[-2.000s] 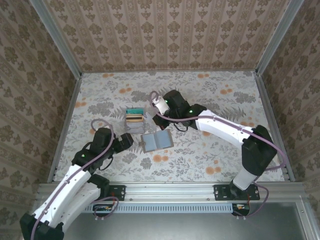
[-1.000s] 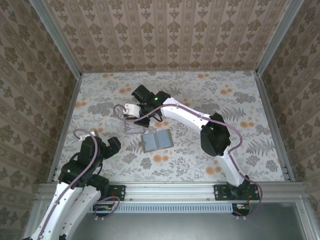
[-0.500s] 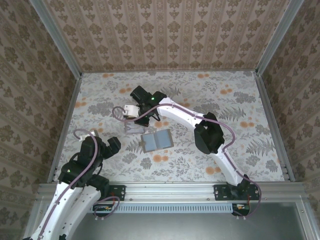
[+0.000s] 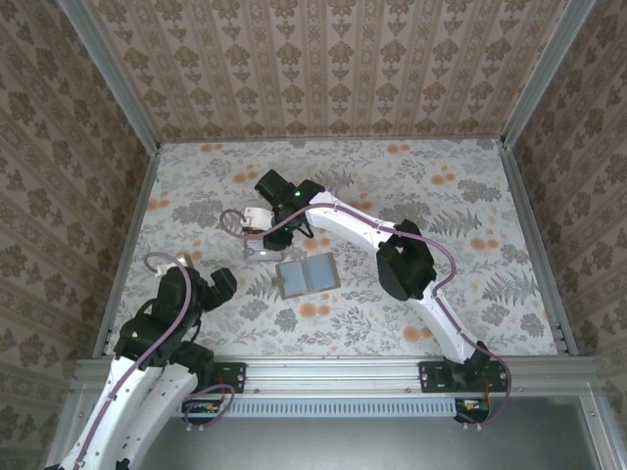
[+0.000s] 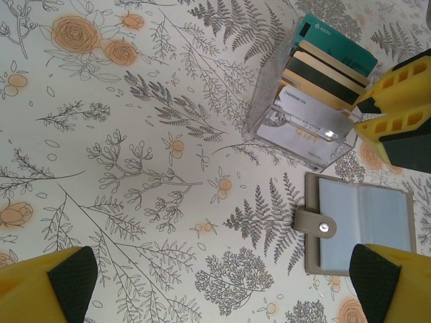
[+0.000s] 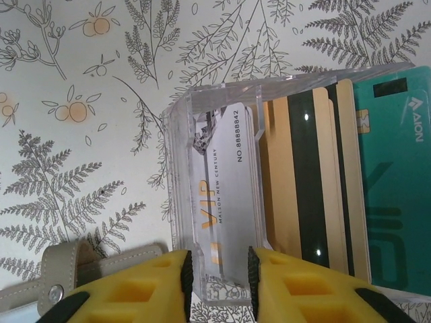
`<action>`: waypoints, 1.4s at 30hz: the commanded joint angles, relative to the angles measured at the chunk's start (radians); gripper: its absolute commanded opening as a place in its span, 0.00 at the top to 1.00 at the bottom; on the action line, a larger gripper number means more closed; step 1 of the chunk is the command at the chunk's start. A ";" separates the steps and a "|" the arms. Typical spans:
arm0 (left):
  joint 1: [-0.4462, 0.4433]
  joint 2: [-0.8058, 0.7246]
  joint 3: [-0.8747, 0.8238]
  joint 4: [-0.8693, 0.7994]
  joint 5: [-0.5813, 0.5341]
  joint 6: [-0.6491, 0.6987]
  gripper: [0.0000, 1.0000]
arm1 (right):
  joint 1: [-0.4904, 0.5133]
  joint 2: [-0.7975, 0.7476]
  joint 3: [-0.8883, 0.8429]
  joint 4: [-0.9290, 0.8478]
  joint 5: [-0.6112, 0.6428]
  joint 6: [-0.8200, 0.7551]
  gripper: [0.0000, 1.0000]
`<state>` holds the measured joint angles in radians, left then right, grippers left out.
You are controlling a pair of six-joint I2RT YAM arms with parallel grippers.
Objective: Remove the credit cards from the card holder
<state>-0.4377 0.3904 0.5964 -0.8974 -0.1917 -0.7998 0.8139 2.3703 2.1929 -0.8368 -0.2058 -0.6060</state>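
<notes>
The right gripper (image 6: 219, 269), narrowly parted, is positioned at bottom centre over a pale VIP card (image 6: 222, 195) among the credit cards (image 6: 316, 182) in a clear tray (image 6: 176, 175). The open card holder (image 5: 360, 232) is seen lower right, near the wide-spread left gripper (image 5: 222, 279).

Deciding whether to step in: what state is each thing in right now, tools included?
card holder, lying open, strap unsnapped.
credit cards, leaning in a row inside clear tray.
white card, frontmost in tray, not gripped.
clear tray, upright on table.
left tool, wide open, empty.
right tool, narrowly open above white card.
</notes>
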 commanded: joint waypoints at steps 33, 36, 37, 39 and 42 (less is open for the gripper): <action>-0.247 0.605 -0.086 0.626 0.260 -0.041 0.48 | -0.127 -0.736 -1.343 0.823 0.059 1.051 0.67; -0.252 0.685 -0.086 0.677 0.281 -0.050 0.52 | -0.127 -0.738 -1.385 0.841 0.082 1.089 0.67; -0.255 0.704 -0.087 0.691 0.285 -0.051 0.52 | -0.127 -0.736 -1.393 0.846 0.084 1.101 0.67; -0.258 0.732 -0.091 0.716 0.293 -0.052 0.53 | -0.127 -0.725 -1.403 0.859 0.088 1.124 0.68; -0.262 0.773 -0.092 0.751 0.311 -0.049 0.59 | -0.127 -0.708 -1.419 0.886 0.086 1.144 0.68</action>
<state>-0.6930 1.1416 0.5098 -0.2142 0.0944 -0.8391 0.6907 1.6596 0.7906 -0.0071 -0.1432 0.4805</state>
